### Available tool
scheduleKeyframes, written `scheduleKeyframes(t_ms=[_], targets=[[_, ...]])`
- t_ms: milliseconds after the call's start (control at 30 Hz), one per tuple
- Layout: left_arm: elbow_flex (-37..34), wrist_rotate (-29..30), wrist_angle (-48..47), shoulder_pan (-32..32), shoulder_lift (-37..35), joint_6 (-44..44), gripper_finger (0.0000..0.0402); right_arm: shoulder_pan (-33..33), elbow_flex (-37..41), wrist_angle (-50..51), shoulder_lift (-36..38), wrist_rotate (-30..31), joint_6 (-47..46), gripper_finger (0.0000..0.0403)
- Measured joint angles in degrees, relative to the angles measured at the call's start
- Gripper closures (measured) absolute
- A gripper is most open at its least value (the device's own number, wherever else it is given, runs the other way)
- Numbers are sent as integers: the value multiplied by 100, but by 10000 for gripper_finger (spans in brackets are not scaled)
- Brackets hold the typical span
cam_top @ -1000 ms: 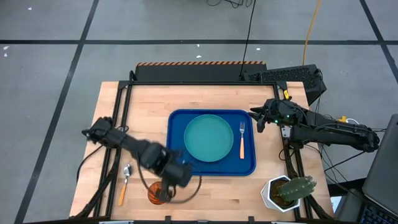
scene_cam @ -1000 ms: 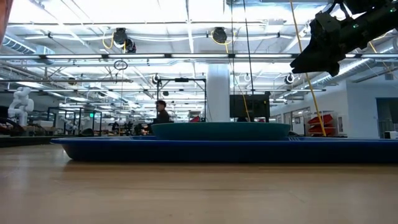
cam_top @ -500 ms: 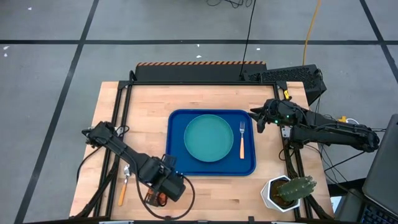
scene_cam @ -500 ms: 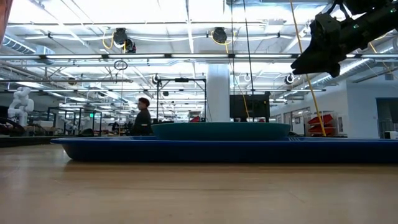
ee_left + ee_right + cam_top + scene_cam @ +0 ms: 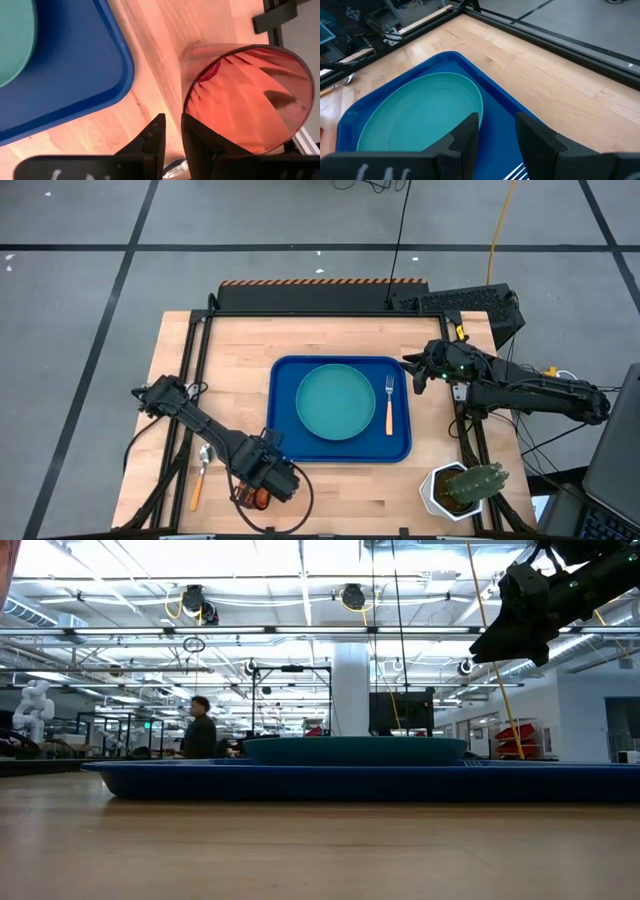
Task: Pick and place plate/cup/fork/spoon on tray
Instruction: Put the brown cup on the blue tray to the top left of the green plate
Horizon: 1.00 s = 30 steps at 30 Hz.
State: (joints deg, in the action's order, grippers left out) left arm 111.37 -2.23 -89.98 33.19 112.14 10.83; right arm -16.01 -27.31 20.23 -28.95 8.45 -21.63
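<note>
Near cup (image 5: 240, 100) rim: L claw (image 5: 172, 121), wrist-only

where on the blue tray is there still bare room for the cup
The tray is bare in the strip between the plate and its left rim, and along its near edge below the plate. The right side is crowded: the fork fills the gap between plate and rim there.

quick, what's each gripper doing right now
left gripper: slightly open, empty, near the cup's rim.
right gripper: open, empty, above the tray.
</note>
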Motion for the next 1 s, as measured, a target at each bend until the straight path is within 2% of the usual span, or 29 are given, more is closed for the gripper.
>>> scheduleKeyframes(t_ms=[200,767,1000], targets=[[0,-196,-1,29,0,0,339,0,0,0,0,0,0,282],[-5,-202,27,28,-2,45,339,0,0,2,0,0,0,282],[-308,-223,207,28,-10,63,339,0,0,2,0,-52,0,282]])
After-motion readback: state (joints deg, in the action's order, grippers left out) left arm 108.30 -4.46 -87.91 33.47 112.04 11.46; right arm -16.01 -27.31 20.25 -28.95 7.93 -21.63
